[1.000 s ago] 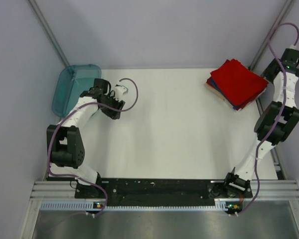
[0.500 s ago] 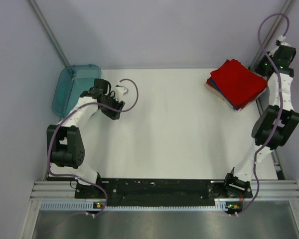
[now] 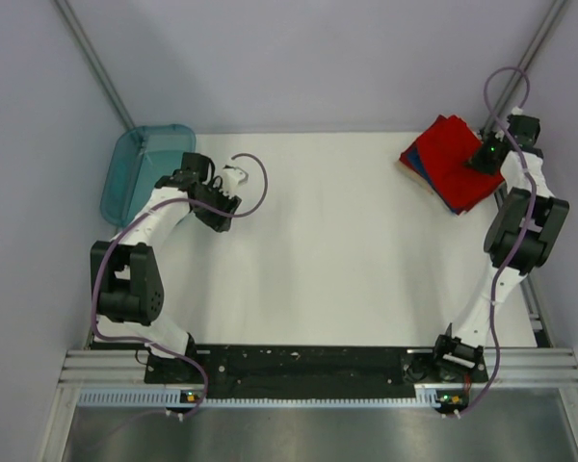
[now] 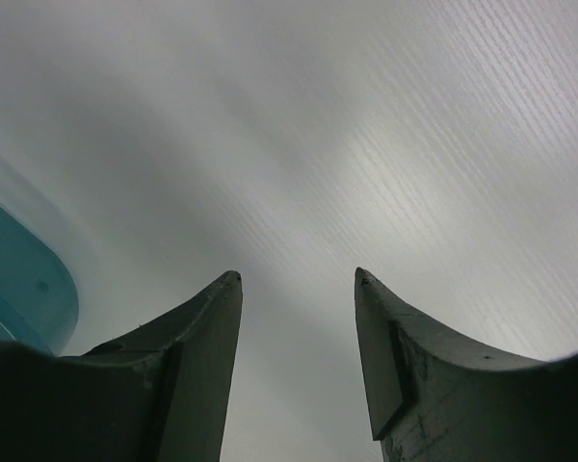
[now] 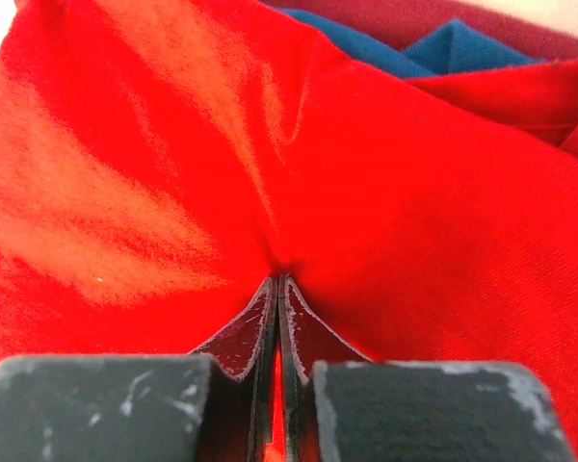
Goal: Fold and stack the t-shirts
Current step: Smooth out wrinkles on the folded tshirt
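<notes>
The t-shirts lie folded in a stack (image 3: pixel 448 159) at the table's far right corner. A bright red one (image 5: pixel 173 144) is on top, and a navy blue one (image 5: pixel 443 48) peeks out under its left edge. My right gripper (image 3: pixel 484 154) (image 5: pixel 277 279) is shut, and its tips press down into the top red cloth, which puckers around them. No cloth is seen pinched between the fingers. My left gripper (image 3: pixel 233 176) (image 4: pixel 297 279) hangs open and empty over the bare white table at the far left.
A translucent teal plastic tray (image 3: pixel 144 168) (image 4: pixel 19 279) sits at the far left corner, just left of the left gripper. Grey walls enclose the table (image 3: pixel 337 241) on three sides. The right arm's cable loops above the stack.
The right gripper closed in the air beside the stack, then swung left and down onto the top red t-shirt. The left arm has not moved.
</notes>
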### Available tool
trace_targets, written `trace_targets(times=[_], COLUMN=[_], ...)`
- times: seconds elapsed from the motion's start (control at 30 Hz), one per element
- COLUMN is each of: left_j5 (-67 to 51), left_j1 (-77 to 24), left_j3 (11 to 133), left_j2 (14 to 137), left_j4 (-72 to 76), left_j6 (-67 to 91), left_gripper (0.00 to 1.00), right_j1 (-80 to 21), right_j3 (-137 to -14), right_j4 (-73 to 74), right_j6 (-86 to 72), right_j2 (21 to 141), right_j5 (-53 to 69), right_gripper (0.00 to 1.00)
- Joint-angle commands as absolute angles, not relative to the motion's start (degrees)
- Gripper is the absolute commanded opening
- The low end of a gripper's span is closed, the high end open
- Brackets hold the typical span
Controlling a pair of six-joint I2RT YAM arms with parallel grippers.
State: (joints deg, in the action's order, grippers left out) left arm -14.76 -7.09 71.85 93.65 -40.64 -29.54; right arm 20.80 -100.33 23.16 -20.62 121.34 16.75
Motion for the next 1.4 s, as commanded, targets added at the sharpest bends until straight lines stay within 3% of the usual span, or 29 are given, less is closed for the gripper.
trace_targets(times=[0.0,0.07,0.2,0.27,0.37,0.57,0.6,0.77,0.93,1.2,1.37], left_j5=[-14.33,-14.59,-15.55,-16.17,-16.0,-13.36,-13.62,-12.13,-8.45,-6.15,-9.05], left_j1=[-6.77,-6.77,-6.68,-6.5,-6.07,-4.66,-4.48,-4.04,-4.04,-3.69,-3.6], left_j3=[72.07,72.33,71.02,69.09,65.05,57.49,56.35,43.98,34.38,25.06,23.64], left_j2=[91.23,90.62,87.46,84.83,80.78,74.01,73.22,68.91,70.13,72.42,73.21], left_j4=[-40.08,-40.34,-39.56,-38.06,-34.38,-21.55,-19.01,1.79,19.13,34.88,36.21], left_j6=[-30.32,-30.32,-30.15,-30.06,-29.45,-23.65,-22.34,-13.72,-9.94,-10.46,-10.64], left_gripper=[0.55,0.55,0.57,0.64,0.67,0.8,0.99,0.99,0.99,0.99,0.99], right_j1=[21.09,20.83,19.95,19.6,19.34,16.89,15.66,8.98,3.53,2.29,2.2], right_j3=[-105.81,-107.83,-106.89,-102.68,-92.15,-58.77,-54.01,-34.93,-20.94,-10.9,-9.67], right_j4=[23.55,24.08,24.43,24.0,19.79,0.47,-3.39,-17.63,-30.48,-45.43,-49.92], right_j6=[-17.84,-16.79,-14.77,-14.15,-15.46,-18.82,-16.89,-10.36,-7.21,-7.29,-7.56], right_j2=[116.64,114.71,107.69,102.33,92.32,67.98,64.89,54.07,52.55,60.02,63.19], right_j5=[15.64,16.43,18.1,19.07,21.7,24.88,24.44,16.19,7.05,3.07,2.9], right_gripper=[0.0,0.06,0.45,0.73,0.98,0.99,0.99,0.99,0.99,0.99,0.99])
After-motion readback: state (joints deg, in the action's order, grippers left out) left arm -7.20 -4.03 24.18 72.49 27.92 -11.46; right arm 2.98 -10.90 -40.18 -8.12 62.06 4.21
